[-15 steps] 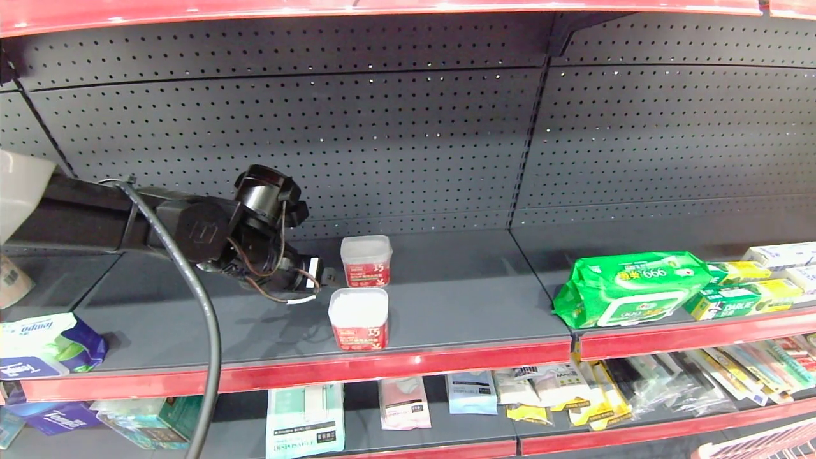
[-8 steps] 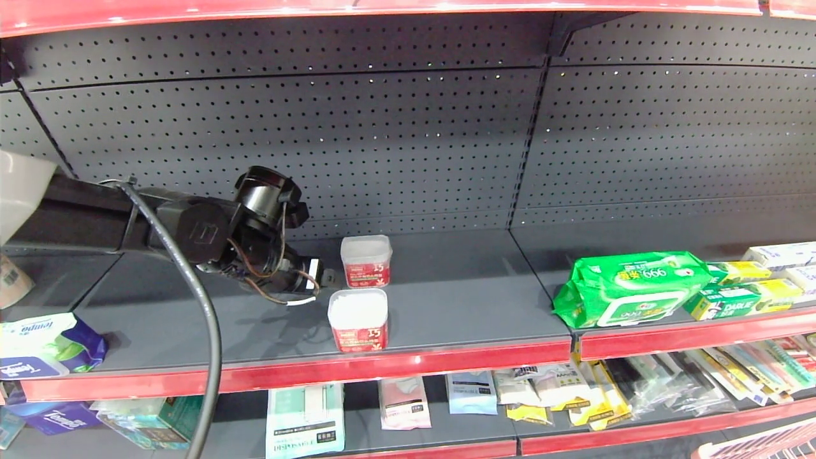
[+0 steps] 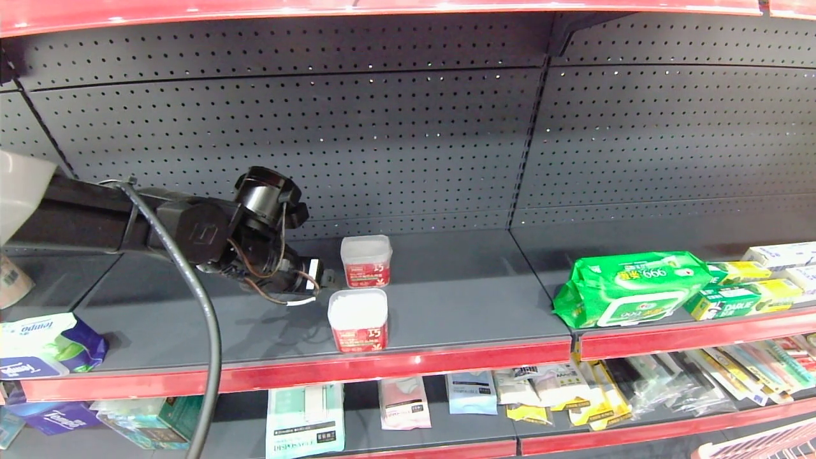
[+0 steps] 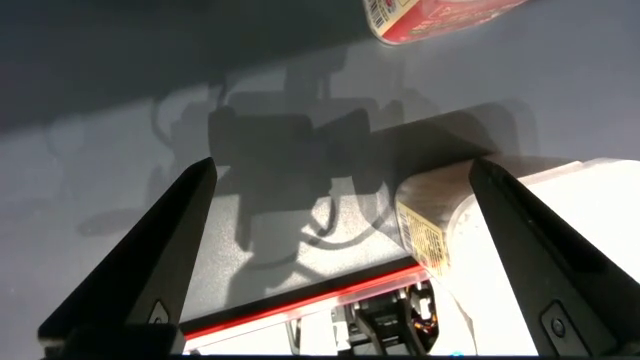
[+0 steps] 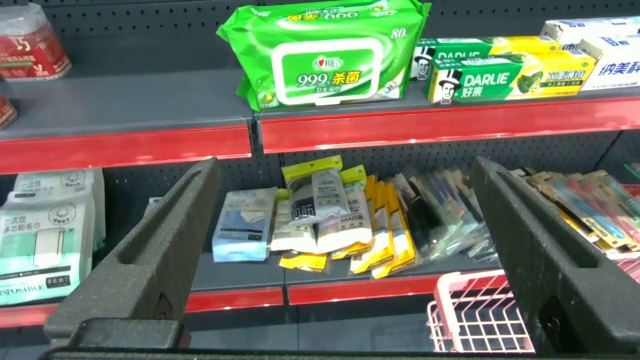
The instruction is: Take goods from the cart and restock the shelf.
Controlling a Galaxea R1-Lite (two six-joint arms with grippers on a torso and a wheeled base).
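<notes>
Nearest, the right end effector (image 5: 345,175) hung with its jaws wide apart and nothing between them. It faced the flat packets (image 5: 330,215) on the lower shelf (image 5: 350,289), with a pink wire basket (image 5: 470,310) below. One level up, on the grey shelf (image 3: 459,299), the front tub (image 3: 357,319) (white lid, red label) stood upright just behind the red front edge. The left end effector (image 3: 322,280) lay low over that shelf at the tub's left, jaws spread wide and gripping nothing. In the left wrist view the front tub sat just inside one finger (image 4: 530,250); contact could not be resolved. The back tub (image 3: 366,260) stood upright directly behind the front one, near but apart. Well to the right lay a green wipes pack (image 3: 631,287) beside toothpaste boxes (image 3: 733,299). Farthest, the perforated back panel (image 3: 382,140) closed off the bay.
</notes>
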